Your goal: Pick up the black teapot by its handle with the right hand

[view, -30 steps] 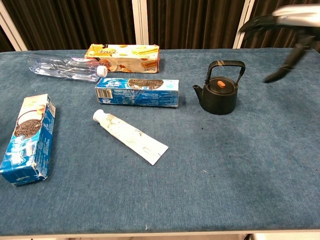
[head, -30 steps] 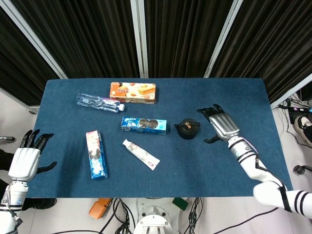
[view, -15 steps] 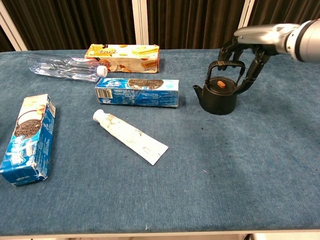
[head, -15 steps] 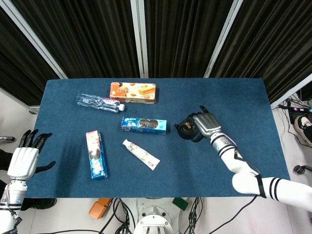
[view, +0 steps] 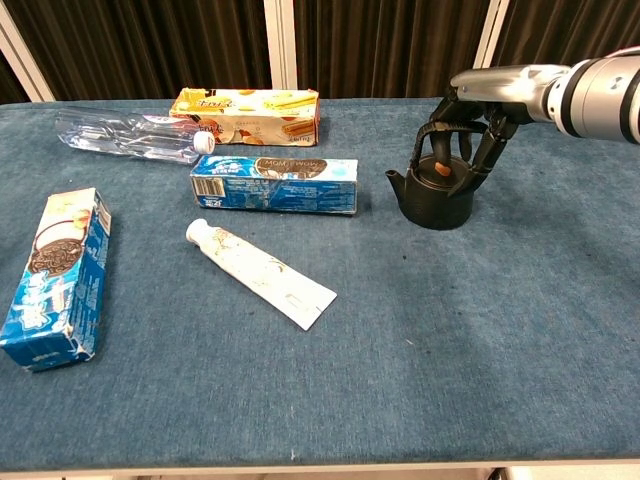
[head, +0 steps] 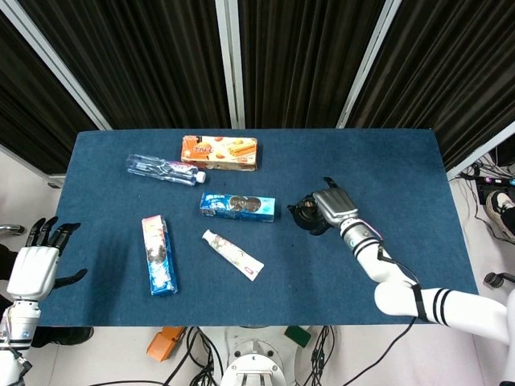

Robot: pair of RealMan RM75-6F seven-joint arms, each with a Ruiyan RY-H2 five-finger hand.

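Observation:
The black teapot (head: 303,215) (view: 436,200), with an orange knob on its lid, stands on the blue table right of centre, its spout pointing left. My right hand (head: 335,207) (view: 487,92) lies over the top of its arched handle. The fingers curl down around the handle and the thumb reaches down on the pot's right side, while the top of the handle still shows in front of the fingers. The pot's base rests on the cloth. My left hand (head: 35,268) hangs off the table's left edge, fingers spread, holding nothing.
Left of the teapot lies a blue biscuit box (view: 274,184). An orange biscuit box (view: 246,104) and a clear plastic bottle (view: 130,136) lie behind it. A toothpaste tube (view: 262,273) and another blue box (view: 58,275) lie nearer the front.
My right hand swept left from beside the teapot, came down over its handle and closed its fingers around it. The teapot has stayed in place. The left hand drifted slightly lower.

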